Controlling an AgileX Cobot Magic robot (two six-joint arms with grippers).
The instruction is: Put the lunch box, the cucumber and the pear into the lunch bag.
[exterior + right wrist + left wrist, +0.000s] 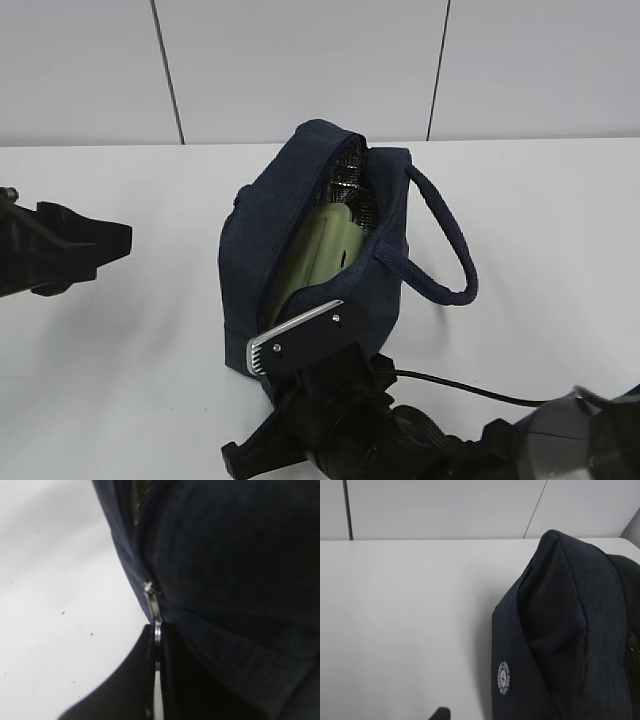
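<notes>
The dark navy lunch bag stands mid-table with its top open and silver foil lining showing. The sage-green lunch box leans inside it. The cucumber and the pear are hidden or out of view. My right gripper is shut on the bag's metal ring pull at the near end of the zipper. In the exterior view the right arm sits just in front of the bag. My left gripper hangs left of the bag; its jaws do not show clearly. The left wrist view shows the bag's side.
A loop handle droops to the right of the bag. The white table stretches around it to a pale wall behind. A black cable runs along the table by the right arm.
</notes>
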